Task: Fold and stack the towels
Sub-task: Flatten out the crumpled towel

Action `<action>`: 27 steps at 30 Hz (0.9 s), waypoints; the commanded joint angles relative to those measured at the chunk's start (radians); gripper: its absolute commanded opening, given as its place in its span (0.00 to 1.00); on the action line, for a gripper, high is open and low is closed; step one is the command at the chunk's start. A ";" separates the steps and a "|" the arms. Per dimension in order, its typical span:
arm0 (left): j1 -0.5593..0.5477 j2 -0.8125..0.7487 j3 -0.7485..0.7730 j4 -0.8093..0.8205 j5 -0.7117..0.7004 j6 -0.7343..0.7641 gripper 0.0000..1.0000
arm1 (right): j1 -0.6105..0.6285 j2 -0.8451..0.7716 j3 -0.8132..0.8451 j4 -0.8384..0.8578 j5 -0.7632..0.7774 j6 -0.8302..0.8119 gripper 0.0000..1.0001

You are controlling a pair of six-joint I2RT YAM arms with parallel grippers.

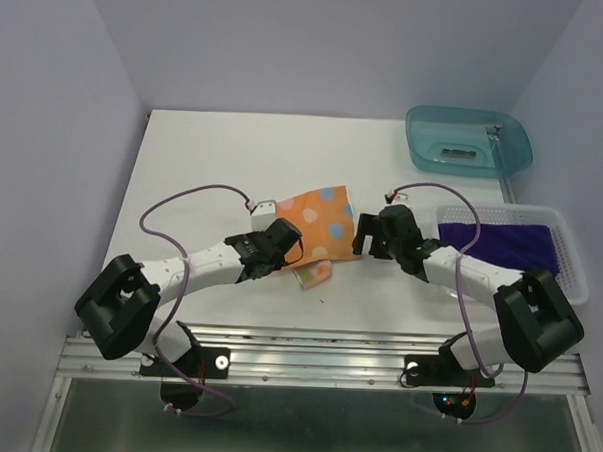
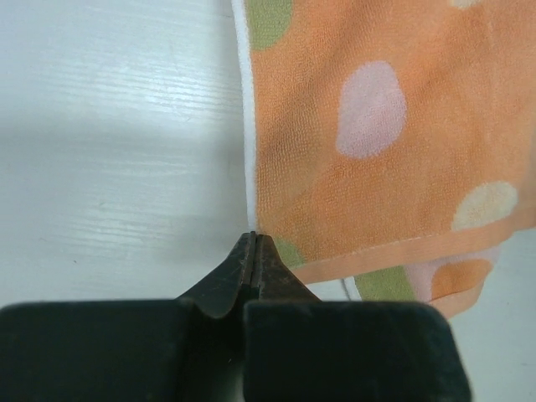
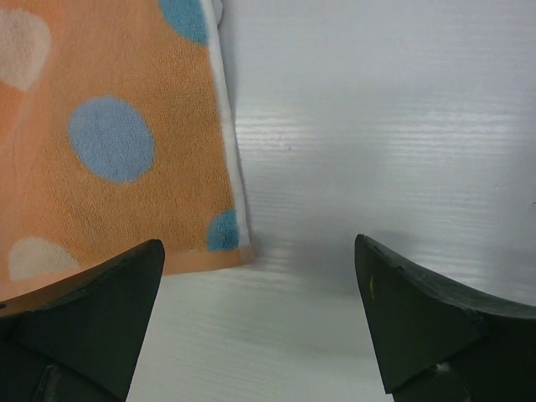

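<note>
White basket (image 1: 572, 260), right side of table: contains the dark purple towel (image 1: 501, 243), lying flat; teal tub (image 1: 470, 141), far right: contents unclear from the top view.

Orange dotted towel (image 1: 320, 222): lies at the table centre between the two arms, with a second layer showing under its near edge.

Left gripper (image 1: 286, 247): the left wrist view shows the jaws pressed fully together, tips at the towel's near-left hem corner; whether cloth is pinched between them cannot be told. The top view hides this contact behind the arm.

Right gripper (image 3: 259, 241): the right wrist view shows the jaws spread wide, holding nothing; the towel's near-right corner lies between them, the rest of the gap over bare table.

Surface: white table (image 1: 214, 162), faint wood grain in the wrist views; metal rail (image 1: 316, 362) along the near edge; pale lavender walls (image 1: 289, 45) on three sides.
</note>
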 commanded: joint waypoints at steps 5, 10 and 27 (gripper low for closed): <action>0.013 -0.091 -0.087 0.058 0.031 -0.026 0.00 | 0.064 0.085 0.080 -0.068 0.082 0.054 0.96; 0.015 -0.111 -0.122 0.094 0.032 -0.042 0.00 | 0.090 0.130 0.102 -0.069 0.091 0.051 0.84; 0.013 -0.208 -0.179 0.199 0.026 -0.043 0.00 | 0.202 0.217 0.153 -0.192 0.199 0.102 0.03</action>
